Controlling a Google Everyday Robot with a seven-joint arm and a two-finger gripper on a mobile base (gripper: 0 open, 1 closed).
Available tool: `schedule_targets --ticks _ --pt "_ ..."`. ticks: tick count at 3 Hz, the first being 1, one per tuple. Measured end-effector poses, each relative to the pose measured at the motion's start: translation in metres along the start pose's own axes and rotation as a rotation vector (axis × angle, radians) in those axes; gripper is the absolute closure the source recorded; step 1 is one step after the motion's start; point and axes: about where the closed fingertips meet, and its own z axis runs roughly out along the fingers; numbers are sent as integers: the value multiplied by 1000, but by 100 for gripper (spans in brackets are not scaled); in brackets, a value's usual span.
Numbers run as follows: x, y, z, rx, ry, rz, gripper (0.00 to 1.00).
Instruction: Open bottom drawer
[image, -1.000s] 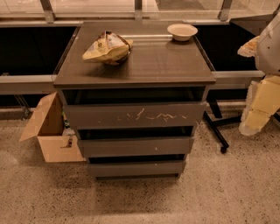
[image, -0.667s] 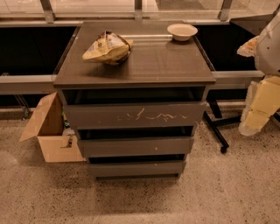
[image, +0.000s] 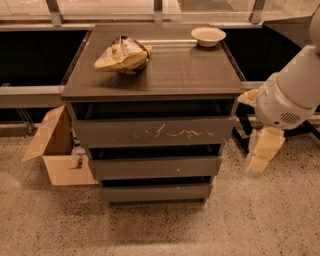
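**Gripper (image: 264, 150) hangs right of the desk (image: 190, 75); bottom drawer (image: 155, 193) shut, lowest by the floor.**
Gripper is open. Handleless fronts stacked close: it may slip, or pull the middle drawer (image: 155, 167).

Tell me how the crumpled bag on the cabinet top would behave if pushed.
The crumpled bag looks thin and floppy, so probably light. Lying flat, it would likely slide, not roll. The gripper hangs beside the cabinet.

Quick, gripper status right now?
Gripper: open; it hangs to the right of the cabinet, not touching the bottom drawer.
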Motion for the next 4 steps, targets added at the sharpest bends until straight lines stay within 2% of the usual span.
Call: schedule_targets --ticks 1,3,4 --pt "1 5 35 -45 -45 -14 0" --pt "0 7 43 -63 -56 -27 0" --pt "-3 14 83 -109 -101 -83 0"
